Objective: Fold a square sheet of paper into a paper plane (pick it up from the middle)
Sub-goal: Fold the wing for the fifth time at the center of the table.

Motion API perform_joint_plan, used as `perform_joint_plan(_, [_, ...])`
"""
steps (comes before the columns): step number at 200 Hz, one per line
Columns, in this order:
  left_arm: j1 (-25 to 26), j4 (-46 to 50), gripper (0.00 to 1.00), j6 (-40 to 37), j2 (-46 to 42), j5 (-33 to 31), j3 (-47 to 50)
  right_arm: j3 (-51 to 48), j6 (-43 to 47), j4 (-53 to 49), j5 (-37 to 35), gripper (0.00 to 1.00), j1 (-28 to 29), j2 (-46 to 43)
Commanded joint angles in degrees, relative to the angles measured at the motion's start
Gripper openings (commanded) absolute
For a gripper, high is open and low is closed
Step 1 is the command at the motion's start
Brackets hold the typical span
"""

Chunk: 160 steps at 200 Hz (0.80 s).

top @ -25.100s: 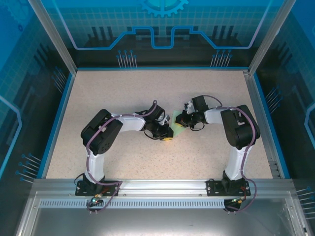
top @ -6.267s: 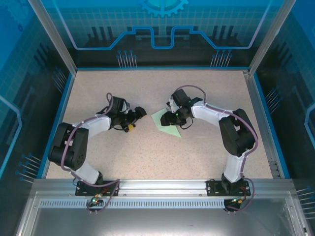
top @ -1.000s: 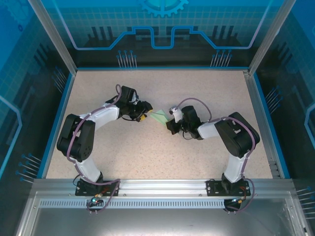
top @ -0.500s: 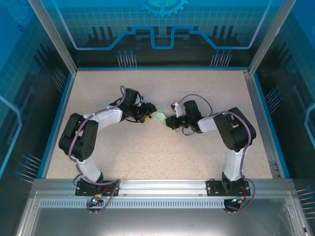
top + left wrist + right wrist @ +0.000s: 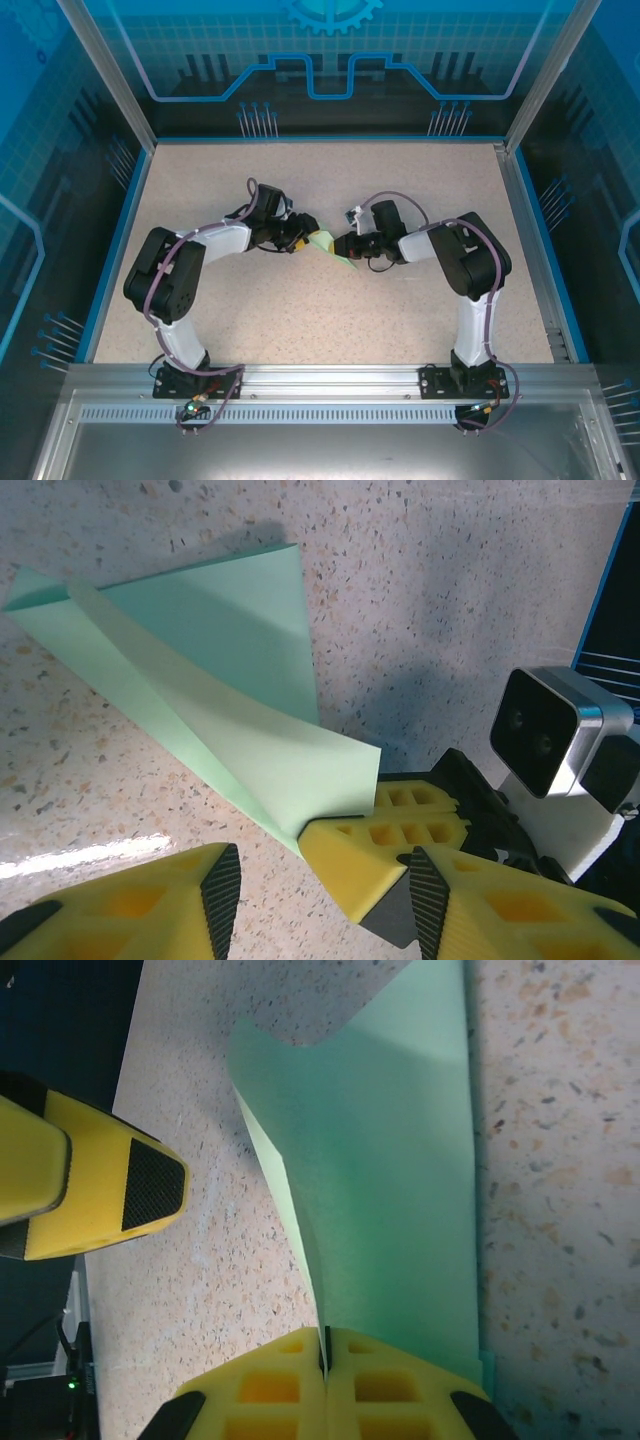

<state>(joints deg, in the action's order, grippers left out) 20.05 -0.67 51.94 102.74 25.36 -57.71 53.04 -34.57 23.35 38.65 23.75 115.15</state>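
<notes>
Top external, speckled beige table point(image 5: 400, 180), blue walls point(image 5: 330, 60), right claw point(image 5: 344, 247) pinching folded green paper point(image 5: 324, 241), left claw point(image 5: 301, 239) spread apart beside it

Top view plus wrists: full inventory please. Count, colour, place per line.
paper: 1, mint green, part-folded, table middle
table: 1, speckled beige, under everything
walls: 3, blue, back and both sides
rail: 1, silver, near edge
left arm: 1, white and black, reaching to the middle
right arm: 1, white and black, reaching to the middle
left claw: 1, yellow, open, by the paper
right claw: 1, yellow, shut on the paper
</notes>
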Motion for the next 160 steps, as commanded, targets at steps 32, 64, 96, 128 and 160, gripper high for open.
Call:
perform_joint_plan(32, [0.51, -6.49, 0.48, -1.67, 1.09, 1.27, 3.29, 1.66, -8.58, 0.44, 4.53, 0.0, -1.34, 2.79])
perform_joint_plan(64, [0.64, -7.57, 0.46, -1.93, 1.48, 1.36, 3.75, 2.16, -9.75, 0.55, 5.81, 0.0, -1.34, 3.23])
perform_joint_plan(96, [1.02, -8.62, 0.43, -1.93, 2.55, 1.87, 3.49, 2.53, -10.52, 0.16, 6.19, 0.0, -1.34, 3.41])
perform_joint_plan(128, [1.39, -9.83, 0.41, -2.05, 3.59, 2.66, 3.22, 3.25, -11.4, 0.47, 7.65, 0.0, -1.34, 4.44])
perform_joint_plan(160, [1.57, -11.49, 0.39, -2.07, 3.7, 3.06, 4.04, 4.38, -9.78, -2.95, 7.79, 0.0, -1.34, 5.24])
